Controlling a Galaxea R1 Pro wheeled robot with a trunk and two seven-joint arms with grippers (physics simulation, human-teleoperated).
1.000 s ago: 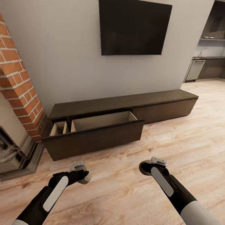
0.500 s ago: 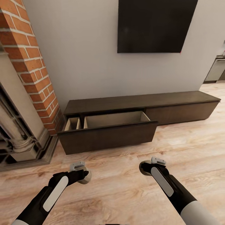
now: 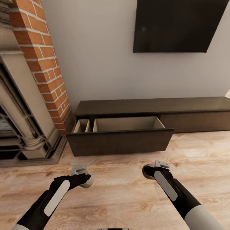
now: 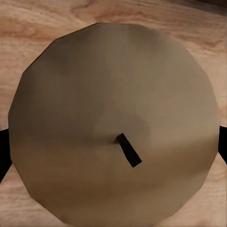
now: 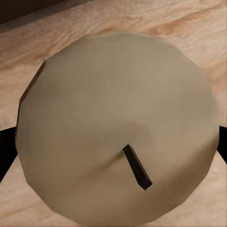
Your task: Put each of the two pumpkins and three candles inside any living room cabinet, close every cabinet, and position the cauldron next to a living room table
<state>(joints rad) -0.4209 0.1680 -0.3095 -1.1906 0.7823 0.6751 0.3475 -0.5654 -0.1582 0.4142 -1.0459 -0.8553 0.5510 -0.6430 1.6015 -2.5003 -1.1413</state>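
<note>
The long dark brown cabinet (image 3: 153,107) runs along the wall ahead. Its left drawer (image 3: 119,142) is pulled out, and the pale wood inside shows nothing in it. Low over the floor in front of that drawer, my left gripper (image 3: 85,180) is shut on a beige candle (image 3: 88,182). To its right, my right gripper (image 3: 147,172) is shut on another candle (image 3: 146,173). The left wrist view looks onto its candle's (image 4: 113,118) round top and dark wick, with black fingers (image 4: 3,153) at the sides. The right wrist view shows the other candle (image 5: 118,123) the same way.
A red brick chimney (image 3: 41,60) with a stone fireplace surround (image 3: 22,121) stands at the left, its plinth reaching out onto the floor. A black TV (image 3: 179,25) hangs above the cabinet. Light wood floor (image 3: 121,198) lies between me and the drawer.
The whole view has shifted: the fireplace fills more of the left and the cabinet sits further right, so the camera has moved. Both arms hold their candles as before.
</note>
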